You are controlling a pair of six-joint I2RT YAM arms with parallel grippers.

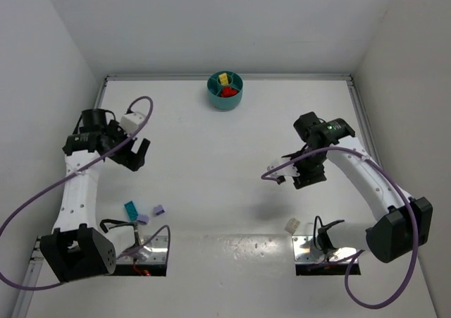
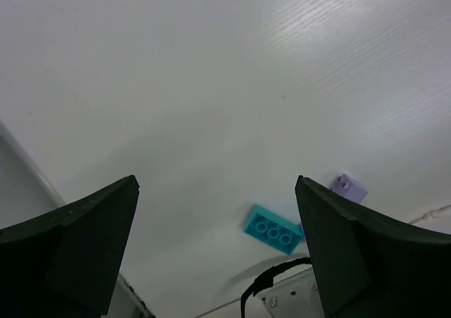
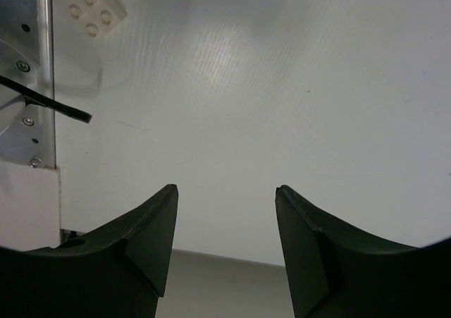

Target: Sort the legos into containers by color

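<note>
The largest hazard is set by the table [image 1: 211, 156] itself. The loose legos are strewn at its near edge, well apart from the teal bowl [image 1: 225, 105] at the far edge. Each piece must therefore be carried a long way, and a weak pinch on so tiny a thing could be lost in transit.

The bowl's compartments are narrow, so a brick let go off-centre could be dropped among the wrong colour, beside the yellow brick [image 1: 224, 77] or the red bricks [image 1: 228, 91] lodged there.

The left gripper [image 2: 216, 205] is held wide apart and empty above the teal brick [image 2: 273, 230] and a pale purple brick [image 2: 348, 187]. These lie near each other, so one could be nudged while the other is taken.

The right gripper [image 3: 225, 198] is likewise spread and empty. The cream brick [image 3: 95, 11] lies just beside the metal base plate [image 3: 28, 71], where a finger could be fouled.

Two arms, two grippers and one bowl are counted. Loose on the table, one teal, one cream and two purple bricks are certain. The second purple piece [image 1: 143, 219] is plain in the top view. Inside the bowl, the number of red and yellow pieces cannot be told.
</note>
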